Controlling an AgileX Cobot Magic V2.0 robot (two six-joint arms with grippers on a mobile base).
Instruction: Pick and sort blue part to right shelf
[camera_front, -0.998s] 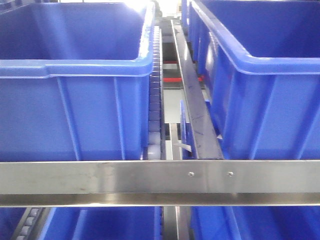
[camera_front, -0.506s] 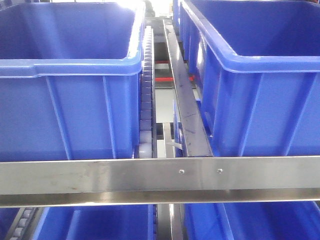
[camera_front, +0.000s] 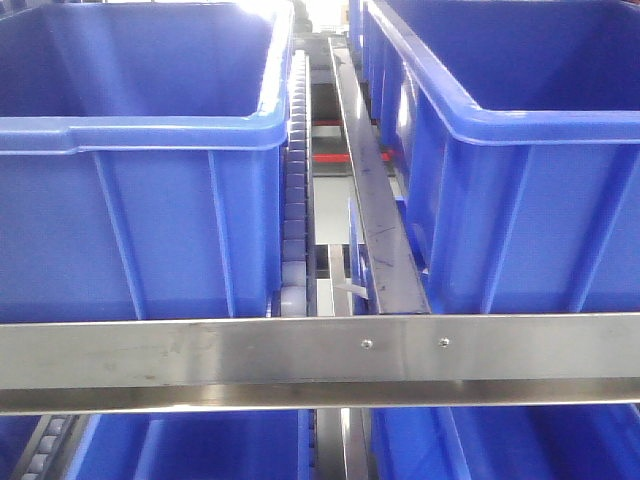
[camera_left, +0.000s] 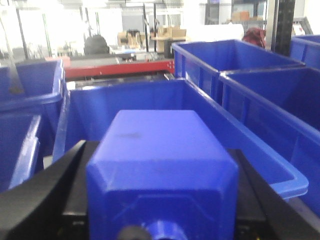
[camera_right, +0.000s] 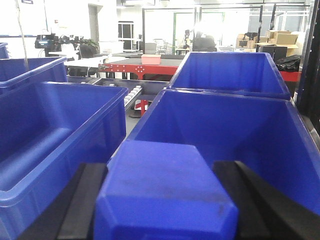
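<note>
Warehouse bkgd, L end effector (camera_left: 157, 200) pinching blue part (camera_left: 160, 150) lengthwise fwd, R end effector (camera_right: 165, 205) likewise

The right shelf (camera_front: 100, 365) has a flat steel front rail (camera_front: 500, 360) crossing in front of two large blue bins, the left bin (camera_front: 130, 230) and the right bin (camera_front: 530, 220). Between them run a white roller track (camera_front: 296, 200) and a steel divider rail (camera_front: 375, 210). Below the front rail, the lower bins (camera_front: 200, 445) are partly visible.
</note>
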